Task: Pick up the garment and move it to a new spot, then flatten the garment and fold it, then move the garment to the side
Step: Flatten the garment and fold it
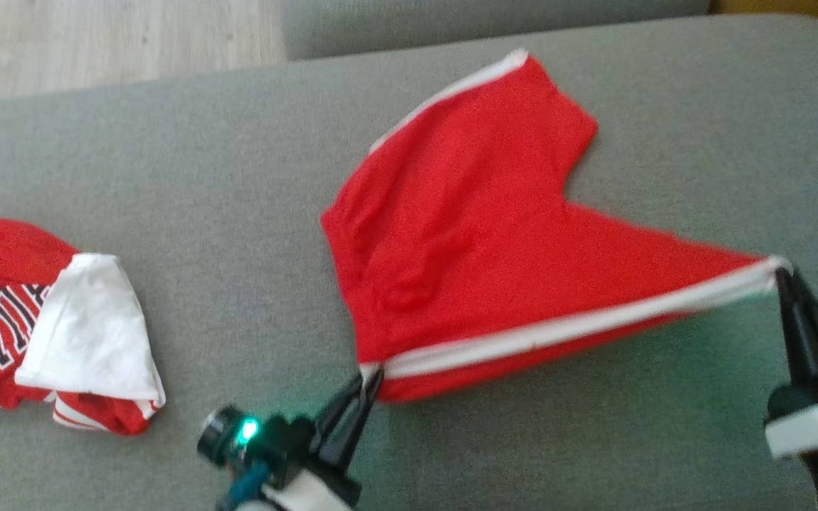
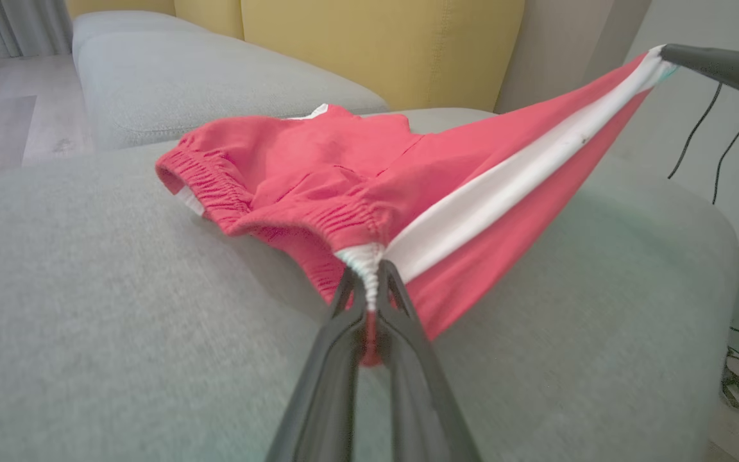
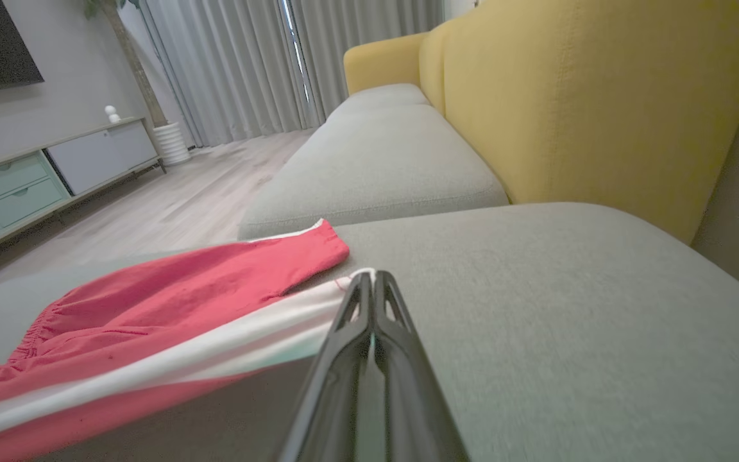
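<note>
Red white-striped cloth shorts (image 1: 466,234), on grey fabric cushion (image 1: 167,142): your left gripper (image 1: 373,372) and right gripper (image 1: 782,270) clench the stripe ends; flattening, folding apparently outstanding.

Soft, even daylight lit everything — it came through the pale curtains (image 3: 235,64) in the right wrist view. The head view was smeared by blur, and a green indicator light (image 1: 248,429) tinted the grey cushion (image 1: 522,440) around it. Both wrist views bowed at their edges.
</note>
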